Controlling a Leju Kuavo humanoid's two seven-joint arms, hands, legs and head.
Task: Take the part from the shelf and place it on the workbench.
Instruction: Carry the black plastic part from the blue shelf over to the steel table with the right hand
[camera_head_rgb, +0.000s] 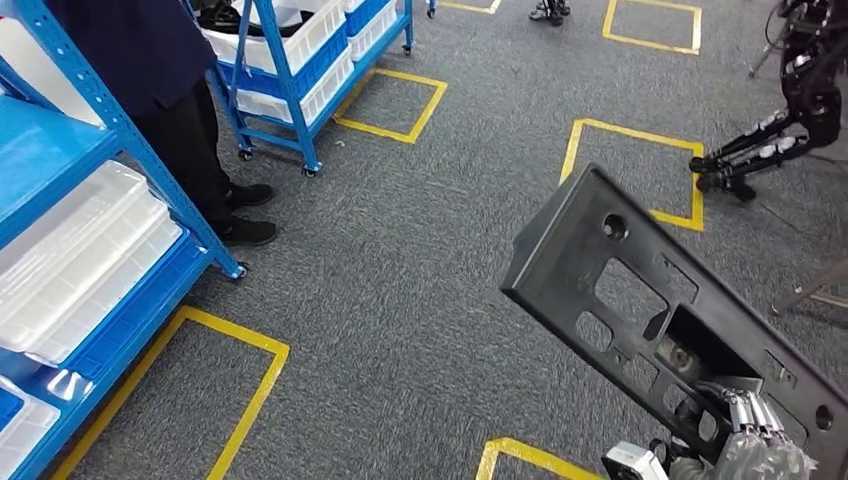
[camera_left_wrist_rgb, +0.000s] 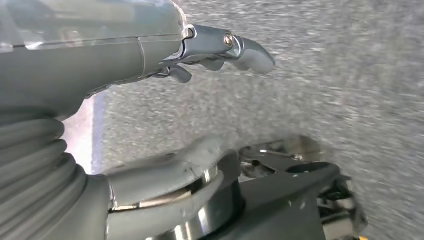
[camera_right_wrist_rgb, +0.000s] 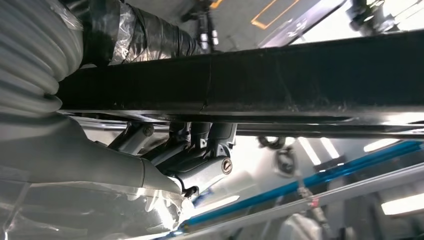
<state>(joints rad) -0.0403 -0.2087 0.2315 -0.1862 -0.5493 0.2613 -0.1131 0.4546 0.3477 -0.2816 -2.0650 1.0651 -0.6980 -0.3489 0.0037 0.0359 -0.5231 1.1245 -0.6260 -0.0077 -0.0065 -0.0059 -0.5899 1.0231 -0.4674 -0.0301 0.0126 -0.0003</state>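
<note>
Right hand is gripping the black plastic panel by its lower edge, carrying it tilted above the grey carpet, away from the blue shelf; left hand is hanging loose, holding nothing

The right hand grips the black part by its lower edge, while the left hand hangs with fingers apart, holding nothing.

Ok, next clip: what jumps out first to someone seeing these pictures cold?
The big black part, a flat panel with cutouts, held tilted over the grey carpet by the right hand at lower right of the head view. Then the blue shelf with white bins on the left, a person's dark legs standing beside it.
</note>
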